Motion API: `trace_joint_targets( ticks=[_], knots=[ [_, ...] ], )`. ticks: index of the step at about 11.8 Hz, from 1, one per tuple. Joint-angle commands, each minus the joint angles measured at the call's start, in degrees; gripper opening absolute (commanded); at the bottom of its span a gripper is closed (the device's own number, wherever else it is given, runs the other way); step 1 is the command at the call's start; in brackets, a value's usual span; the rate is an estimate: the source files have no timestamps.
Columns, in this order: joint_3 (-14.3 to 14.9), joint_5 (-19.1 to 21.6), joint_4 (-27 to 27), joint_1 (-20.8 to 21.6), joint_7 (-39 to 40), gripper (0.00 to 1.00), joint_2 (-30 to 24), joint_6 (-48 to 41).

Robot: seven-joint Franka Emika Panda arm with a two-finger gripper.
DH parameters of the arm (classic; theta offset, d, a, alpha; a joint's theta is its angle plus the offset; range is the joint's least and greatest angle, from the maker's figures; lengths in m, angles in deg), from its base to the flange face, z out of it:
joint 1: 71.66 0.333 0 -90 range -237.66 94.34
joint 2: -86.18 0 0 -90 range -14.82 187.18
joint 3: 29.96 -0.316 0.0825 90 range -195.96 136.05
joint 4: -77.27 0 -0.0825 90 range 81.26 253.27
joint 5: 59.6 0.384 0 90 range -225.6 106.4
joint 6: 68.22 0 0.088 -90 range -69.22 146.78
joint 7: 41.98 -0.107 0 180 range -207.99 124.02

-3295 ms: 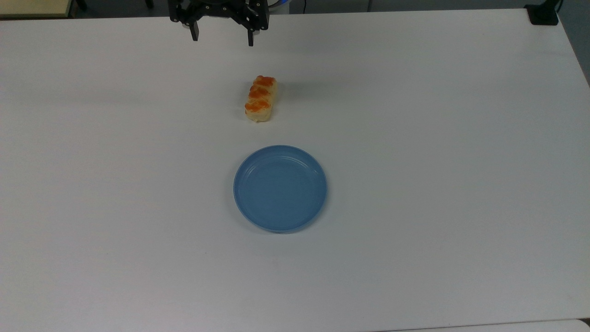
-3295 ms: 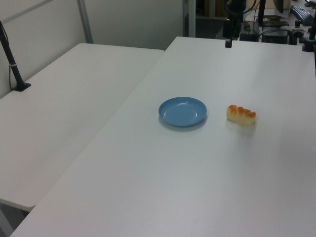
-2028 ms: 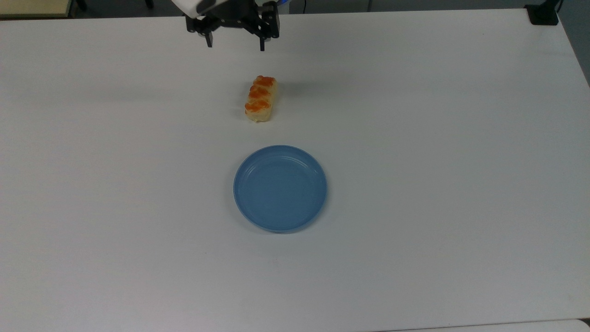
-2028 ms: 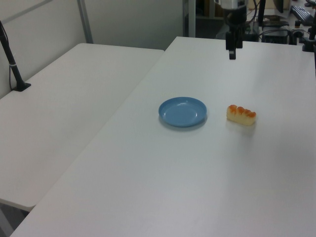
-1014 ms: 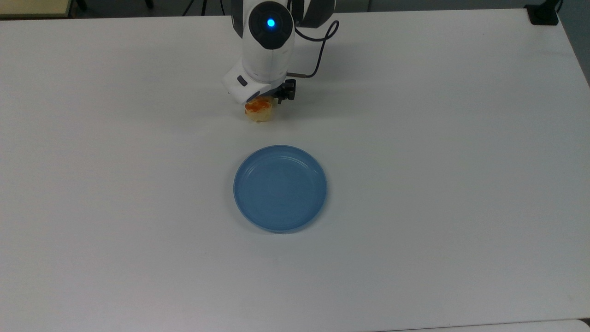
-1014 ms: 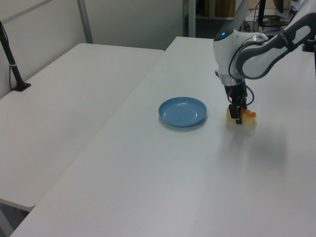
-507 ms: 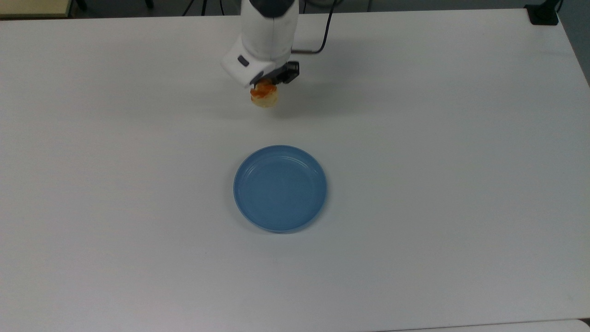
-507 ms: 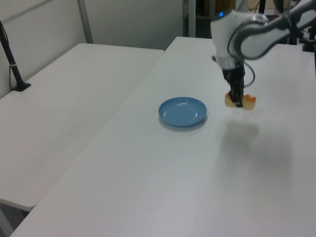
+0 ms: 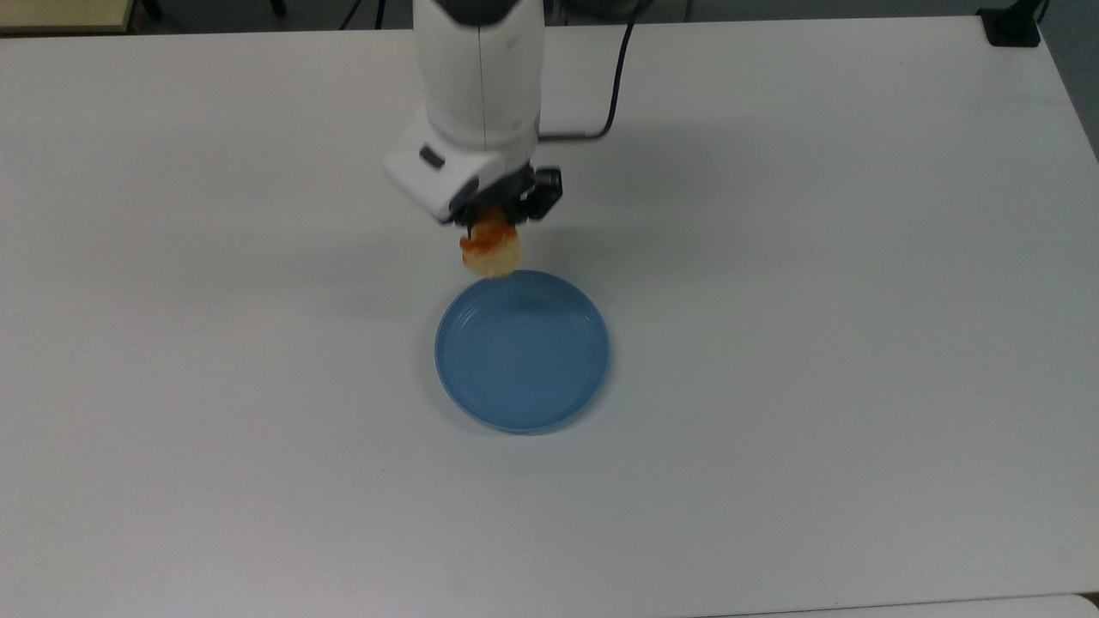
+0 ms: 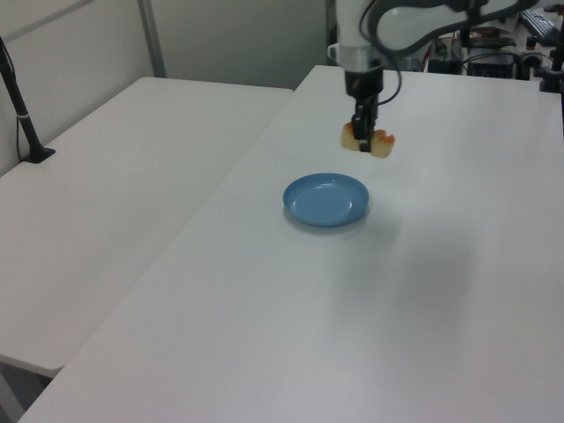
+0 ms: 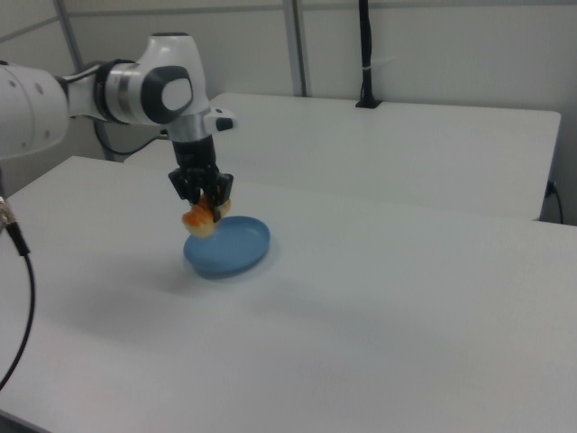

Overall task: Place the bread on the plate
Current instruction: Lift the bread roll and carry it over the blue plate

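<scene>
The black two-finger gripper was clamped on the small pale-yellow bread with orange glazed tops, held in the air just beside the round blue plate's rim; plain white counter; second white counter alongside, pale wall panels behind.

A: Where's the arm sitting?

B: Reaching in from the top view's top edge, white wrist pointing straight down, well above the table.

A: And the gripper?

B: Hanging straight down under the wrist, black fingers clamped on the bread, which is carried in the air. In the left view the gripper is high up too.
</scene>
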Motion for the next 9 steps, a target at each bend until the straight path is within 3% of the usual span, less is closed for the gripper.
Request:
trace_joint_targets(
  ticks=[1,3,5,6,7,9],
  knots=[
    [0.8,1.0,-15.4,-0.6,-0.1,0.4,13.3,-0.5],
    [0.6,0.7,-16.6,-0.2,-3.6,0.43,17.3,5.3],
    [0.4,0.4,-14.9,1.0,-5.9,0.59,19.4,8.0],
    [0.4,0.4,-14.0,1.4,-6.8,0.74,19.4,8.6],
    [0.3,0.3,-13.2,1.7,-7.0,1.0,19.4,8.6],
    [0.2,-0.7,-12.4,1.7,-6.9,1.0,18.6,8.0]
  ],
)
